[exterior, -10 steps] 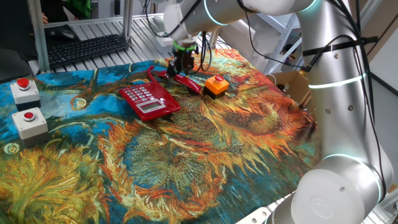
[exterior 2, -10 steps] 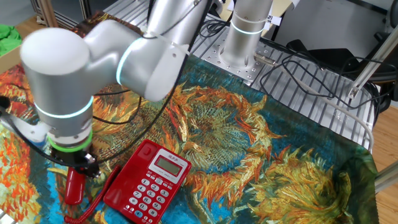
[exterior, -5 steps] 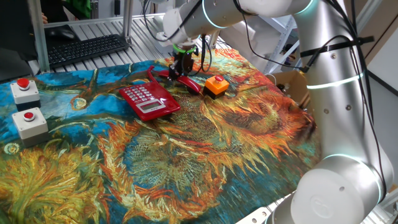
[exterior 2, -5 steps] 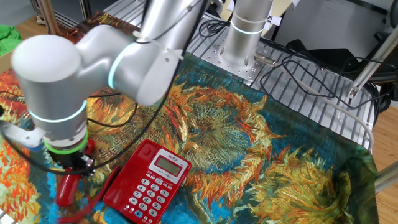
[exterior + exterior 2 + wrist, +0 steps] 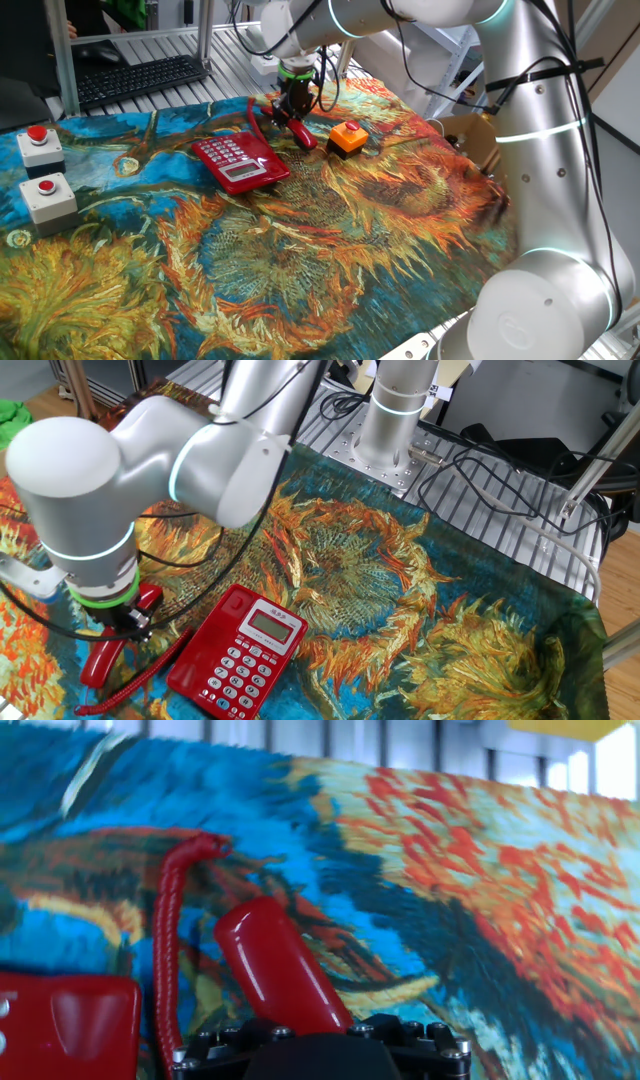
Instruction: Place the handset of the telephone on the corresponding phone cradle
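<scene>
The gripper [image 5: 295, 108] pointed down with its jaws pinching the handset [image 5: 112, 646] near its middle. The handset sat tilted just beside the telephone [image 5: 238, 161], off the cradle, its cord [image 5: 167, 960] trailing over the table [image 5: 330, 260].

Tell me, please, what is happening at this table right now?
The robot arm's gripper points down and is closed around the red handset, beside the red telephone on the painted cloth. The handset is tilted and not yet on the cradle; its cord trails toward the phone. An orange button box sits nearby.
</scene>
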Robot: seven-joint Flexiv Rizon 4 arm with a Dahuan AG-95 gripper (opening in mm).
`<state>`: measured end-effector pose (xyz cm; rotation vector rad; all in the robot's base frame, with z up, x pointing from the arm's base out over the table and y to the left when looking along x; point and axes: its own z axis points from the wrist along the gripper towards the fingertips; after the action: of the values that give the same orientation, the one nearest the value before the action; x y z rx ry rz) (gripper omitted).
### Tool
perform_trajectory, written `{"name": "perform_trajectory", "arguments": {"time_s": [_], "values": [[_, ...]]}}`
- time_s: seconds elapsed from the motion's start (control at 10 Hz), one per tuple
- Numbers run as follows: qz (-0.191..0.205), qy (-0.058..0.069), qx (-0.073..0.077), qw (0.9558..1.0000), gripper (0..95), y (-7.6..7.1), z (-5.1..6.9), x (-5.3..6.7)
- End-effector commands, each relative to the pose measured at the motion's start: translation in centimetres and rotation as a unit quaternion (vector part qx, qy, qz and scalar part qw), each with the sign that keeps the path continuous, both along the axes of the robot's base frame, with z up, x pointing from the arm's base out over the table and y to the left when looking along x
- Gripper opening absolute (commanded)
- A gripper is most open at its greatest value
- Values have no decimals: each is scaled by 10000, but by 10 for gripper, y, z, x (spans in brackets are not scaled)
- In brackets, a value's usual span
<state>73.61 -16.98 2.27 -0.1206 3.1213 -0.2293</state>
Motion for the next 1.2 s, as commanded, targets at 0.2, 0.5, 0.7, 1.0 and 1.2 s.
{"name": "perform_trajectory", "arguments": {"time_s": [0.2, 0.5, 0.7, 1.0, 1.2], "values": [[-518, 31, 57, 9986, 0, 5, 15, -5], [-794, 99, 40, 9968, 0, 24, 28, -14], [-980, 135, 31, 9951, 0, 38, 37, -22], [-1127, 153, 64, 9935, 0, 56, 43, -31], [-1243, 141, 88, 9921, 0, 68, 41, -36]]}}
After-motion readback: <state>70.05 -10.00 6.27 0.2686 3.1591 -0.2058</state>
